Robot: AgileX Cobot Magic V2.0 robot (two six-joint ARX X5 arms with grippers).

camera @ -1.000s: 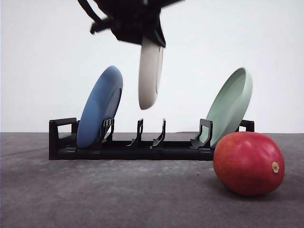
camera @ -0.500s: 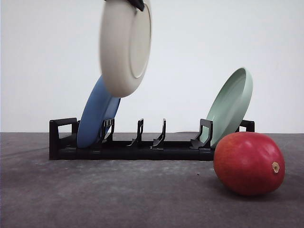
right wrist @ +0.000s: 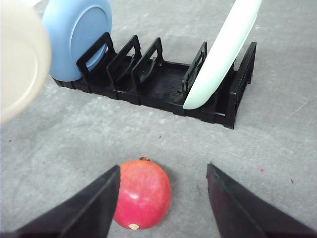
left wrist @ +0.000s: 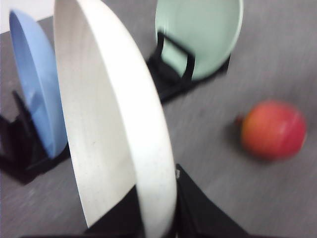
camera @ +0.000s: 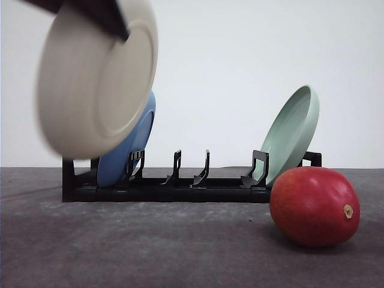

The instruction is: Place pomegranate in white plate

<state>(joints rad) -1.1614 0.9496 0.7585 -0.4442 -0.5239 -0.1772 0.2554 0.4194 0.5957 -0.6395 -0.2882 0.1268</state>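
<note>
The pomegranate [camera: 314,206] lies on the grey table at the front right, its tan nub facing right. It also appears in the right wrist view [right wrist: 142,193] and the left wrist view [left wrist: 273,130]. The white plate [camera: 96,78] hangs tilted in the air at the upper left, in front of the blue plate. My left gripper [camera: 111,18] is shut on its rim. In the left wrist view the white plate [left wrist: 114,124] stands edge-on, clamped in that gripper [left wrist: 158,218]. My right gripper [right wrist: 163,171] hovers open high above the table, well back from the pomegranate.
A black dish rack [camera: 180,183] stands across the middle of the table. It holds a blue plate [camera: 129,150] at its left end and a pale green plate [camera: 292,132] at its right end. Its middle slots [right wrist: 143,59] are bare. Open table lies in front of the rack.
The white plate, held by my left gripper, has moved from above the rack's middle to the left and nearer the camera, turning its face more into view. The pomegranate has stayed put.
</note>
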